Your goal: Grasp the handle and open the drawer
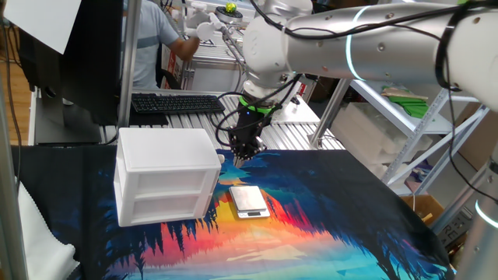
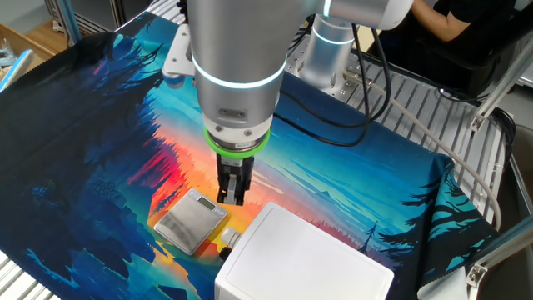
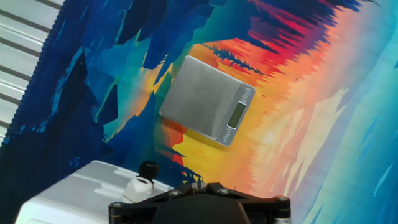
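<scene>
A small white two-tier cabinet (image 1: 165, 148) stands on the colourful mat. The drawer (image 1: 167, 177) is its upper tier and sits pushed in. The handle (image 1: 220, 158) is a small white nub on the cabinet's end that faces the scale; it also shows as handle (image 2: 229, 239) and handle (image 3: 139, 185). My gripper (image 1: 243, 152) hangs shut just beyond that end, a little above the mat and close to the handle without holding it. From the other side the gripper (image 2: 233, 197) has its fingers pressed together, and nothing is between them. In the hand view only the gripper (image 3: 198, 185) base shows.
A flat silver scale (image 1: 249, 201) lies on the mat beside the cabinet's handle end, under and ahead of the hand. A black keyboard (image 1: 177, 102) and a person (image 1: 152, 39) are behind the table. Metal shelving (image 1: 405, 109) stands at the right.
</scene>
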Controlling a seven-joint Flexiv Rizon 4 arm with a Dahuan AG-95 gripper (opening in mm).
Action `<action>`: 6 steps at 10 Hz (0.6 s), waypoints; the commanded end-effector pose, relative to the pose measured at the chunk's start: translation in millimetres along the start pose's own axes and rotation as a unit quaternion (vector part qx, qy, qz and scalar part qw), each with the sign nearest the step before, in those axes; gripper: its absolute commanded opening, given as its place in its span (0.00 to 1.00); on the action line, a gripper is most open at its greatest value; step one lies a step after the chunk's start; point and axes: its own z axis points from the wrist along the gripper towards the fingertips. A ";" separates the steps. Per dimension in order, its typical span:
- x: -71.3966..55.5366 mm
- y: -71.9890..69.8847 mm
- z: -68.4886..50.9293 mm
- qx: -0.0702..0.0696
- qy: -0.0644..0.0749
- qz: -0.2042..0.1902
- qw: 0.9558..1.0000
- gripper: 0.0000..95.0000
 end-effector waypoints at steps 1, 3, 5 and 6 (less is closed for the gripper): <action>0.6 -1.8 0.0 -0.008 0.003 -0.005 1.000 0.00; 0.6 -1.8 0.0 -0.017 0.012 -0.011 1.000 0.00; 0.6 -1.8 0.0 -0.033 0.011 -0.020 0.999 0.00; 0.6 -1.8 0.0 -0.038 0.012 -0.021 0.999 0.00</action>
